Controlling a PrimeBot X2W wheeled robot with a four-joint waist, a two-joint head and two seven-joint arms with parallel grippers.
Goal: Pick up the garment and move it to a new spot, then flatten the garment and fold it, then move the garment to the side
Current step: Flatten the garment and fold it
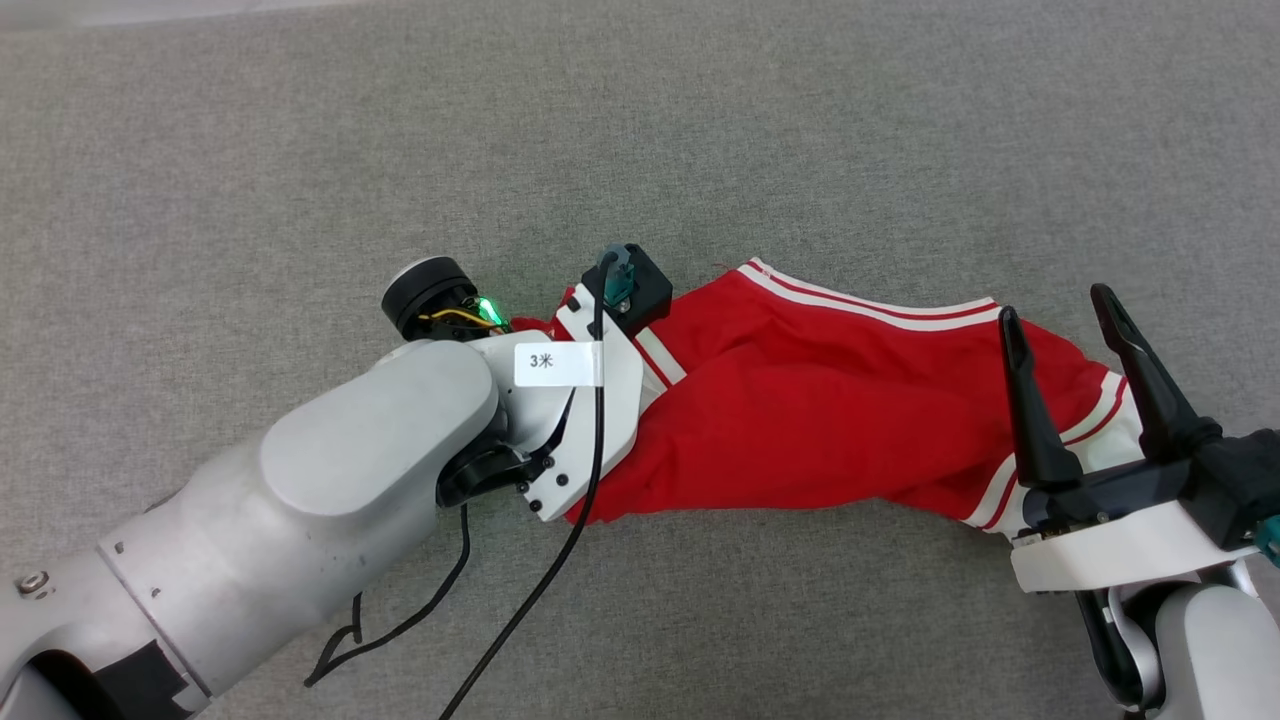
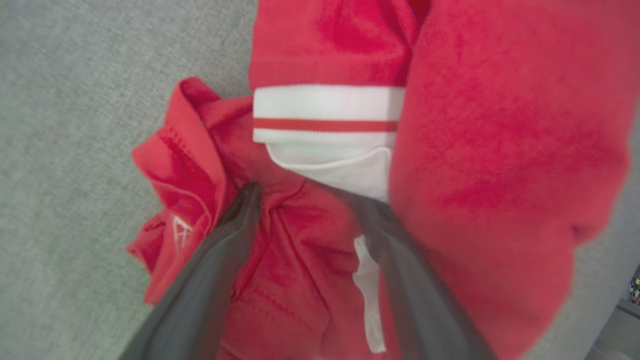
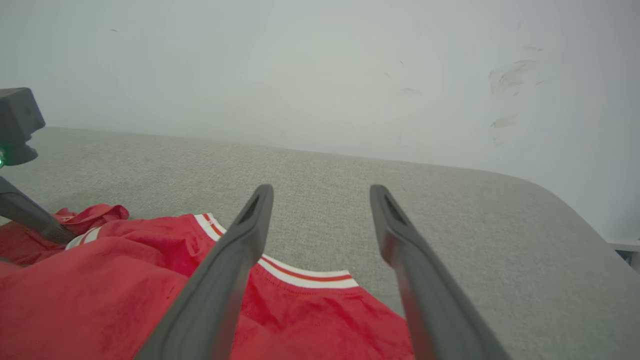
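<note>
Red soft cloth, the garment [image 1: 820, 400], lies bunched in a long crumpled band on a grey woven surface [image 1: 300, 150], from mid-frame to the right of the head view. The smooth pale left arm [image 1: 380, 450] covers its left end. The right gripper [image 1: 1052, 305] hovers over its right end, slim tapered dark fingers spread wide and empty.

Left wrist view: the left gripper [image 2: 310, 200] stands wide apart, blurred fingers [image 2: 200, 280] sunk among red folds beside a ribbed white cuff [image 2: 325, 115] with one red stripe, nothing clamped.

Right wrist view: spread fingers frame bare grey weave above the striped trim [image 3: 305, 275], with a pale wall [image 3: 300, 75] beyond.
</note>
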